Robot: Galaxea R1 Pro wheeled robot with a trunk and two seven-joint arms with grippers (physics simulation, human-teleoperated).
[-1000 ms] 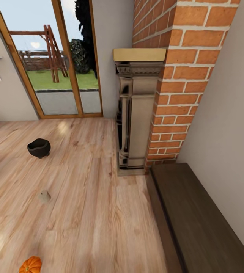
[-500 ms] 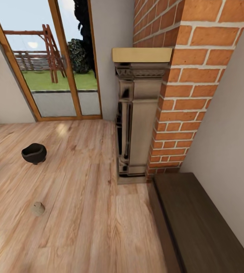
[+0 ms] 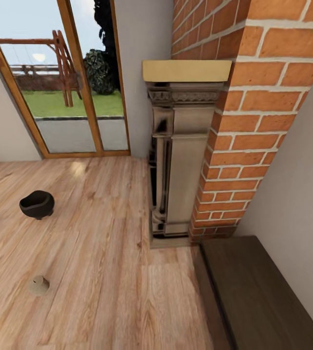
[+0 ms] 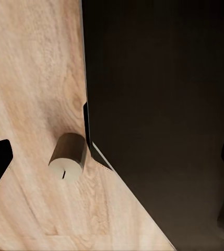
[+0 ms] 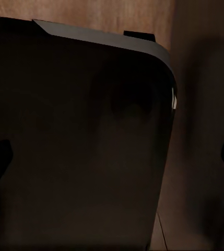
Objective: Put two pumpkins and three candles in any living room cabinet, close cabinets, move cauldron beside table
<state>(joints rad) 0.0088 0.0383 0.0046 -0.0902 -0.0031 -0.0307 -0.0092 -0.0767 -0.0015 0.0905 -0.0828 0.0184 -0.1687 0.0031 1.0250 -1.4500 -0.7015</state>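
Cabinet (image 3: pixel 268 291): long dark-brown unit on the floor beside the brick fireplace (image 3: pixel 234 146), fronts apparently shut; candle (image 4: pixel 68 158) standing just ahead of the left gripper (image 4: pixel 112 162), whose fingers stand spread; cauldron (image 3: pixel 37 204) farther off; step judged approach, next a candle pickup.

Light wood-plank floor (image 3: pixel 102 272), grain running away from camera, sun glare patch near the door. Glass door (image 3: pixel 64 82) in an orange-brown wooden frame; lawn, swing frame and dark shrub outside, bright daylight. Plain pale walls (image 3: pixel 297 160). Red brick chimney breast (image 3: pixel 253 121) at right, with a beige carved fireplace surround (image 3: pixel 183 155) and a pale mantel slab on top.
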